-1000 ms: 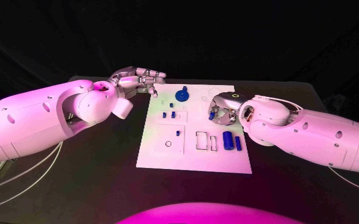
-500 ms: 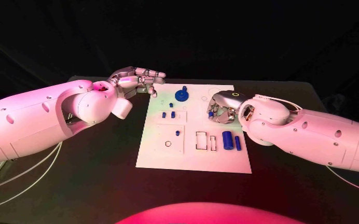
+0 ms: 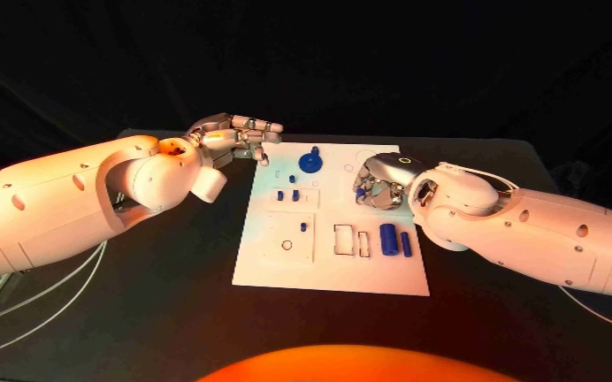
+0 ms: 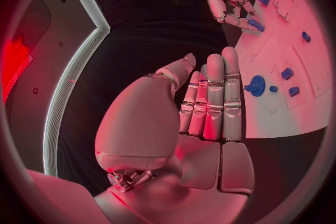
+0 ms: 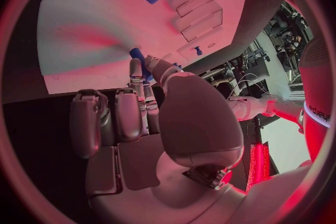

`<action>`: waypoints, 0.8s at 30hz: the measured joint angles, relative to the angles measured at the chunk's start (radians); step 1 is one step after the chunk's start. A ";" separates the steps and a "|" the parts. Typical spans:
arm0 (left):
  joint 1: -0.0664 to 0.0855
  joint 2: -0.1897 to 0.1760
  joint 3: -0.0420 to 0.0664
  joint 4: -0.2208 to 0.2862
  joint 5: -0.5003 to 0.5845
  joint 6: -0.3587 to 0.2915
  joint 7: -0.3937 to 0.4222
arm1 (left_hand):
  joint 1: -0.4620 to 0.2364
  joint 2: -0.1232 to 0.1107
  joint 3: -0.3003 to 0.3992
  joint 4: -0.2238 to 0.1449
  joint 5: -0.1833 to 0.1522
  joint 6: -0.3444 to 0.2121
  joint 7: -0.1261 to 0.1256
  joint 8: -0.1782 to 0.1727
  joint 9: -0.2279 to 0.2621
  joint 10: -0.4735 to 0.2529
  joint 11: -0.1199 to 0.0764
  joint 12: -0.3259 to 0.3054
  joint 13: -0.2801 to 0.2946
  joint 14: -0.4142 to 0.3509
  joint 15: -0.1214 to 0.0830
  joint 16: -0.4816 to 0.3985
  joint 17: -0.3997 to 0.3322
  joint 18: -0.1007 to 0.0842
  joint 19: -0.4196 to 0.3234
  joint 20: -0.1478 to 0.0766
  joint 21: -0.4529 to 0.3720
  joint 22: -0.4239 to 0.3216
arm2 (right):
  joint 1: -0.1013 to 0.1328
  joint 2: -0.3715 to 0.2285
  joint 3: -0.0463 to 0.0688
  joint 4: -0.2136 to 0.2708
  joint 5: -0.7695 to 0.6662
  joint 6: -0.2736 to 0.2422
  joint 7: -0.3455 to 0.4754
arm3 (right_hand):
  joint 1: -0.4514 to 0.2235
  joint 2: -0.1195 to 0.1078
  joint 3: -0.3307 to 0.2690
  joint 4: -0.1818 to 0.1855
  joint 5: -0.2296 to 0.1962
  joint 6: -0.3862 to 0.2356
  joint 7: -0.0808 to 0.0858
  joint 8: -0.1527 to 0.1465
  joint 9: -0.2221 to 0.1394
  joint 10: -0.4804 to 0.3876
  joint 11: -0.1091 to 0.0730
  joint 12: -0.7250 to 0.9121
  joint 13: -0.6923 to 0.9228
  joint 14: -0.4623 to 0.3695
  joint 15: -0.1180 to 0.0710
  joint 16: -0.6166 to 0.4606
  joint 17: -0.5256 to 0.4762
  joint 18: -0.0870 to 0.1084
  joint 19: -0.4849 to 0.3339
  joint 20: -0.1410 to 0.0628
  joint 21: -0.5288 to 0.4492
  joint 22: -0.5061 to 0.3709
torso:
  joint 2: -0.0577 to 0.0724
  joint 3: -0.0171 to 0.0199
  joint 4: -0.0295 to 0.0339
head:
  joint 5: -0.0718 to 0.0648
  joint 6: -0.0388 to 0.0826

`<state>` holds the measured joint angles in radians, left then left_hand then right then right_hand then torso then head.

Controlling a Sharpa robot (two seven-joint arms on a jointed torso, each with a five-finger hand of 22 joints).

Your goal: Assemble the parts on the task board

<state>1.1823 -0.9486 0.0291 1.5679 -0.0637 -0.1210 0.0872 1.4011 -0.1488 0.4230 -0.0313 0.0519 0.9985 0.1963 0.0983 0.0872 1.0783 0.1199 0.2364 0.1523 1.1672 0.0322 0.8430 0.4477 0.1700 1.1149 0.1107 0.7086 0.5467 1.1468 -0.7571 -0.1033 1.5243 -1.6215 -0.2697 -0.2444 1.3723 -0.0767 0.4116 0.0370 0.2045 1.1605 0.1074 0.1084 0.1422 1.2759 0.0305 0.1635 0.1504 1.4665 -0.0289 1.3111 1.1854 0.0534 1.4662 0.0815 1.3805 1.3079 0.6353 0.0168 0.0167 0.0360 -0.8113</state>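
My right hand pinches a small blue peg at the fingertips, low over the task board — its right side, just above the two blue cylinders. Peg's long axis points down toward the board. My left hand hovers empty off the far-left corner, fingers loosely extended — right is nearer

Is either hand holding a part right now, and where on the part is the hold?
The right hand pinches a small blue peg near one end, over the task board. The left hand holds nothing.
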 measured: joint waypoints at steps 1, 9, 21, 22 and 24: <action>0.000 0.000 0.000 0.000 0.000 0.000 0.000 | 0.000 0.000 0.000 0.000 0.000 0.000 0.000 0.000 0.000 0.000 0.000 0.000 0.000 0.000 0.000 0.000 0.000 0.000 0.000 0.000 0.000 0.000 | 0.001 -0.005 0.001 0.008 0.000 -0.003 0.000 | 0.004 0.001 0.000 0.000 -0.001 0.000 0.000 0.000 0.000 0.000 0.000 0.001 0.000 0.000 0.000 0.000 0.000 0.000 0.000 0.000 0.000 0.000 | 0.000 0.0000 0.0001 | 0.000 0.000; 0.000 -0.001 0.000 -0.002 0.000 0.001 -0.002 | 0.000 0.000 -0.003 -0.003 0.000 0.000 0.000 0.000 0.000 0.000 0.000 0.000 0.000 0.000 0.000 0.000 -0.001 0.000 0.000 0.000 0.000 0.000 | 0.020 -0.052 0.008 0.117 0.009 -0.030 -0.002 | 0.005 0.000 -0.003 -0.003 -0.002 -0.001 -0.001 0.000 -0.001 0.001 -0.001 0.001 0.000 0.000 0.000 0.000 0.000 0.000 0.000 0.000 0.000 0.000 | -0.001 -0.0006 -0.0003 | 0.005 0.001; 0.000 0.000 0.000 -0.005 -0.001 0.003 -0.004 | 0.000 0.000 -0.003 -0.003 0.000 0.000 0.000 0.000 0.000 0.000 0.000 0.000 0.000 0.000 0.000 0.000 -0.001 0.000 0.000 0.000 0.000 0.000 | 0.027 -0.029 0.011 0.218 0.046 -0.073 0.001 | 0.006 -0.002 -0.003 -0.003 -0.004 -0.001 -0.001 0.000 -0.001 -0.002 0.002 0.000 0.000 0.000 0.000 0.000 0.000 0.000 0.000 0.000 0.000 0.000 | -0.001 -0.0007 -0.0002 | 0.022 0.002; 0.000 0.000 0.000 -0.005 -0.001 0.004 -0.005 | 0.000 0.000 -0.003 -0.003 0.000 0.000 0.000 0.000 0.000 0.000 0.000 0.000 0.000 0.000 0.000 0.000 -0.001 0.000 0.000 0.000 0.000 0.000 | 0.024 -0.019 0.011 0.218 0.049 -0.074 0.002 | 0.006 -0.002 -0.003 -0.003 -0.004 -0.001 -0.001 0.000 -0.001 -0.002 0.002 -0.001 0.001 0.000 0.000 0.000 0.000 0.000 0.000 0.000 0.000 0.000 | -0.001 -0.0007 -0.0003 | 0.025 0.002; 0.000 0.001 0.000 -0.007 -0.001 0.004 -0.005 | 0.000 0.000 -0.003 -0.003 0.000 0.000 0.000 0.000 0.000 0.000 0.000 0.000 0.000 0.000 0.000 0.000 -0.001 0.000 0.000 0.000 0.000 0.000 | 0.013 0.003 0.011 0.218 0.056 -0.078 0.005 | 0.006 -0.002 -0.003 -0.003 -0.005 -0.001 -0.001 0.000 -0.001 -0.002 0.002 -0.003 0.001 0.000 0.000 0.000 0.000 0.000 0.000 0.000 0.000 0.000 | -0.001 -0.0008 -0.0005 | 0.030 0.000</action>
<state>1.1823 -0.9472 0.0288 1.5607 -0.0643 -0.1169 0.0820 1.4011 -0.1488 0.4202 -0.0341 0.0519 0.9986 0.1961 0.0983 0.0874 1.0784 0.1199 0.2364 0.1523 1.1672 0.0323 0.8430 0.4465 0.1698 1.1148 0.1107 0.7086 0.5469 1.1600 -0.7539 -0.0922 1.7422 -1.5658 -0.3477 -0.2398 1.3784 -0.0784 0.4087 0.0341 0.1992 1.1600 0.1068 0.1083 0.1415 1.2739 0.0326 0.1602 0.1515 1.4665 -0.0288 1.3110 1.1851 0.0533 1.4662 0.0816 1.3805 1.3076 0.6343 0.0160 0.0162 0.0663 -0.8111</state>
